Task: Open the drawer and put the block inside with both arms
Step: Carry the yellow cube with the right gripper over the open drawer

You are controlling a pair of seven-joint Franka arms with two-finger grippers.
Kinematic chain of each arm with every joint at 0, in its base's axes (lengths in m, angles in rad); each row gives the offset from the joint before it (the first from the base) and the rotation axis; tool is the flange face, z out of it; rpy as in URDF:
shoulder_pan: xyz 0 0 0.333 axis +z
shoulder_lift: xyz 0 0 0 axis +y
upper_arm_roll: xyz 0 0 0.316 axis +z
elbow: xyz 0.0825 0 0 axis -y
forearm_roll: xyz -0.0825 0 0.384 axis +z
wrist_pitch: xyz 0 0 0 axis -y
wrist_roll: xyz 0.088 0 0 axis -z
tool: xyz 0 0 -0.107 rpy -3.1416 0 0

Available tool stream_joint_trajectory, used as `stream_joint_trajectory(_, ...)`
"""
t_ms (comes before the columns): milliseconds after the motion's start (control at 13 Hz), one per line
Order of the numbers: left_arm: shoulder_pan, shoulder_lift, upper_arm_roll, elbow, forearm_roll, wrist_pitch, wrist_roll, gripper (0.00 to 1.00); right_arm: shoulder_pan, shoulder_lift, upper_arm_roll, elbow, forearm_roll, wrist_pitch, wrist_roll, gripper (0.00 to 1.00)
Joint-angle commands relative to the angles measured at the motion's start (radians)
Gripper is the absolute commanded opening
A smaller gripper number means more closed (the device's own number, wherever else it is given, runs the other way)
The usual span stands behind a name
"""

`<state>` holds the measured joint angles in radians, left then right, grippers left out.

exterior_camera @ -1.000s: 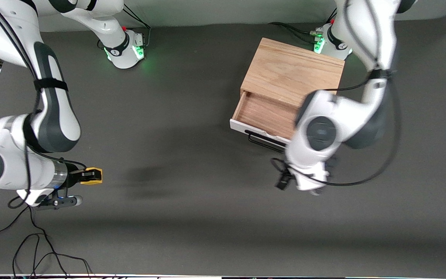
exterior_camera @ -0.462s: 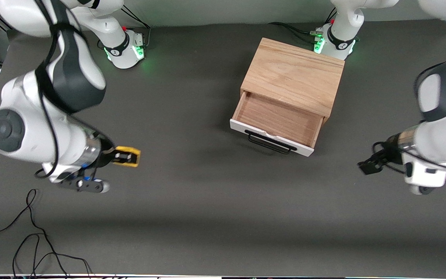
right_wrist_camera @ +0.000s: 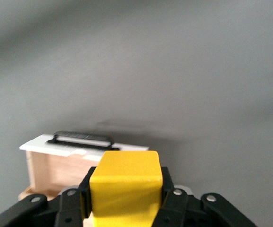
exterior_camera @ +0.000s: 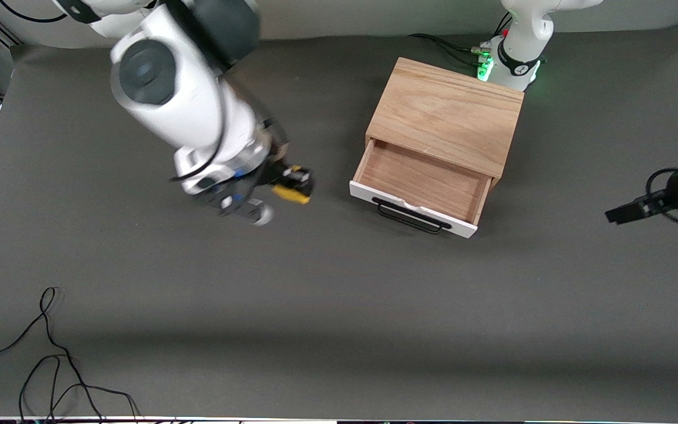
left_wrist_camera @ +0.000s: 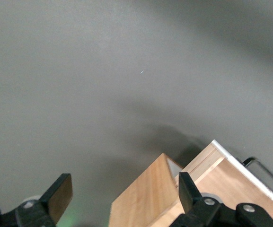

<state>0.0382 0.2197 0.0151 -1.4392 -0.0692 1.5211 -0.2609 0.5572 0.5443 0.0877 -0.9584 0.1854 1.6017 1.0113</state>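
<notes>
Pinching the smooth yellow cube block (exterior_camera: pixel 292 190) between black fingers, right gripper (exterior_camera: pixel 295 184) over matte grey table (exterior_camera: pixel 339 306), at nine o'clock of the open oak drawer (exterior_camera: pixel 421 182). Spread wide, left gripper (exterior_camera: pixel 624 213) aloft at three o'clock.

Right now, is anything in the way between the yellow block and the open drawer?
Nothing visible. The right gripper holds the block over bare table beside the drawer, which stands open and empty. The left gripper waits, open, over the table toward the left arm's end.
</notes>
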Motion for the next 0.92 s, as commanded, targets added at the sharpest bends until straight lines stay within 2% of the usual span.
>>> stream_joint_trajectory(0, 0.0, -0.129, -0.009, -0.145, 0.003, 0.043, 0.077, 1.0, 0.103, 0.041, -0.011, 0.023, 0.0, 0.082, 0.102, 0.24)
stream_joint_trajectory(154, -0.009, -0.186, -0.014, -0.196, 0.003, 0.06, 0.08, 1.0, 0.185, 0.106, -0.013, 0.021, -0.065, 0.148, 0.179, 0.24)
stream_joint_trajectory(308, -0.018, -0.207, -0.017, -0.198, 0.005, 0.062, 0.119, 1.0, 0.248, 0.181, -0.014, 0.02, -0.107, 0.214, 0.237, 0.24)
stream_joint_trajectory(846, -0.057, -0.215, -0.014, -0.197, 0.038, 0.077, 0.233, 1.0, 0.323, 0.318, -0.017, 0.017, -0.132, 0.352, 0.322, 0.24)
